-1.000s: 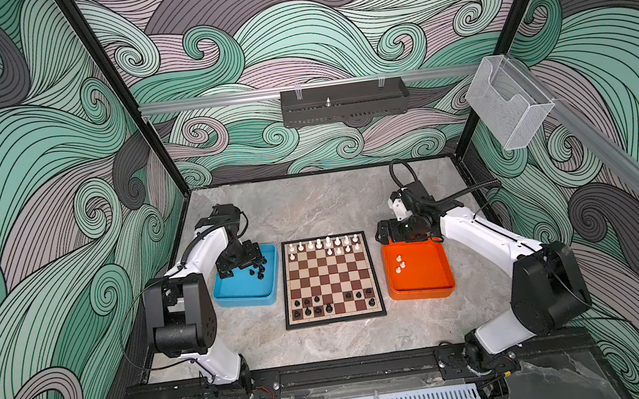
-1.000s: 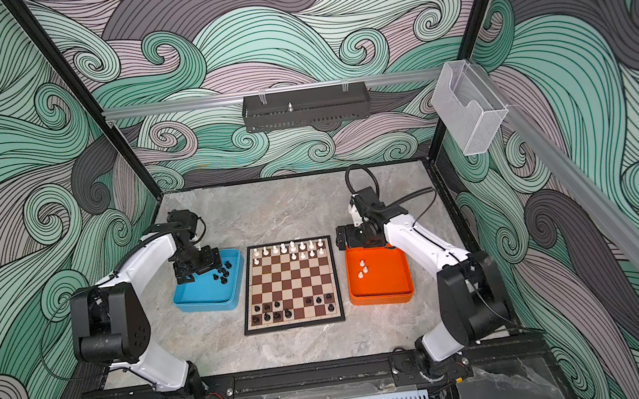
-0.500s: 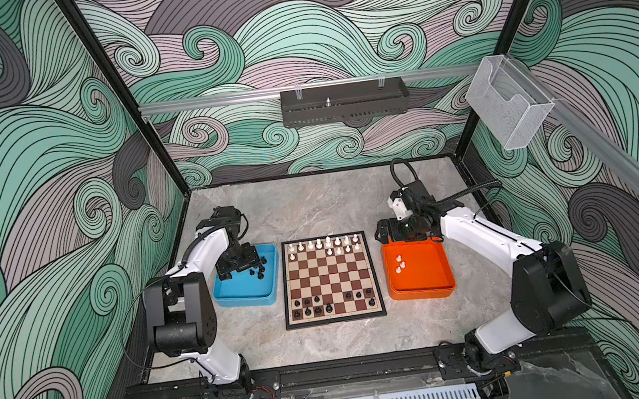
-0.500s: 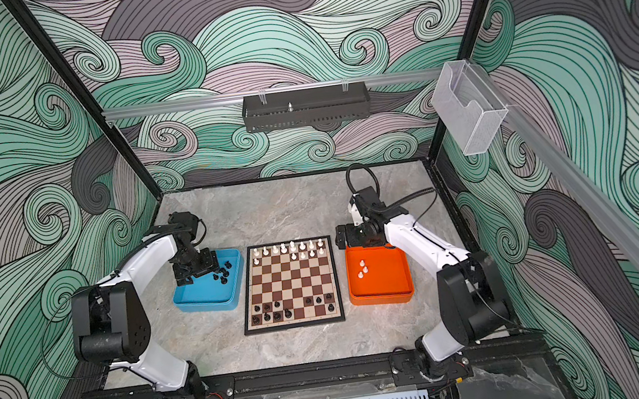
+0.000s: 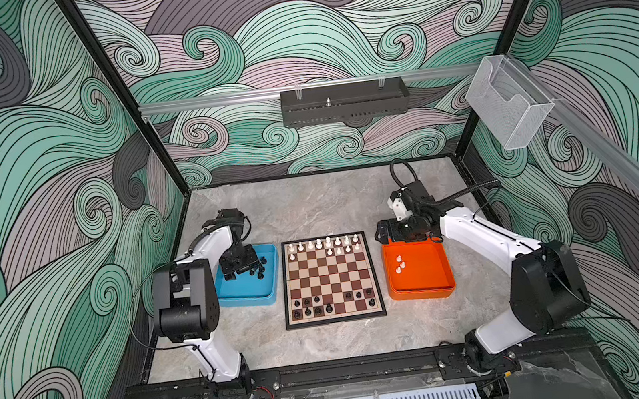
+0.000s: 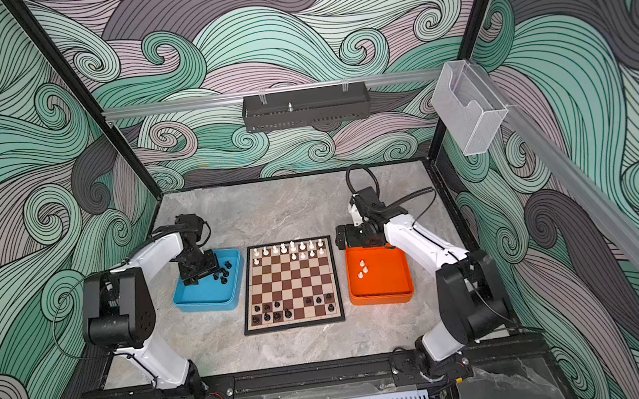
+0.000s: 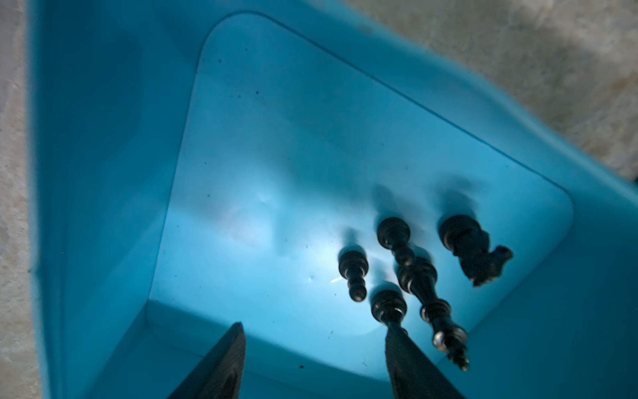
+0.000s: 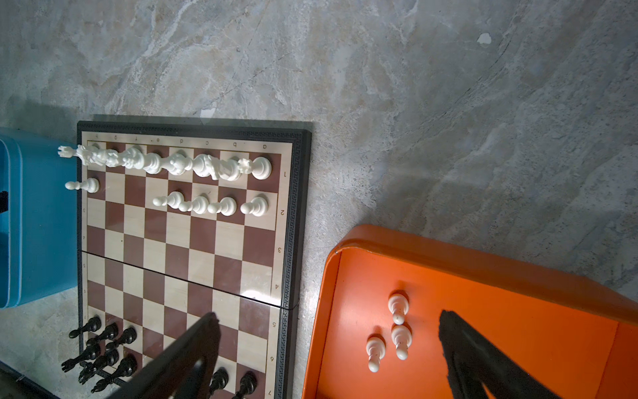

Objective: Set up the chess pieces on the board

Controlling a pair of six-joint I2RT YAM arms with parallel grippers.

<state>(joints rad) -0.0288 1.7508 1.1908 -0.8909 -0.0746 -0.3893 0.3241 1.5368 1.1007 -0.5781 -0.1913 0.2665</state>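
The board [image 5: 330,278] lies flat mid-table between a blue tray [image 5: 248,291] on its left and an orange tray [image 5: 424,275] on its right. In the right wrist view its cream margin carries printed letters, with a to e readable and the rest too small, and the numbers 1 to 7 down one side. There is no brand name that I can read.

White pieces [image 8: 207,165] fill the row marked 1. 5 white pawns [image 8: 224,206] stand on row 2, which leaves 3 squares bare. Black pieces [image 5: 317,305] stand in the 2 near rows, with gaps.

The left gripper [image 7: 312,328] hangs low inside the blue tray with its jaws parted and nothing between them. 5 black pieces [image 7: 431,304], 1 of them a knight [image 7: 473,248], cluster just beside one finger [image 7: 407,362], and its tip overlaps a small one.

The right gripper [image 8: 328,315] hovers over the far edge of the orange tray, spread wide and empty. 3 white pawns [image 8: 398,307] lie in that tray.
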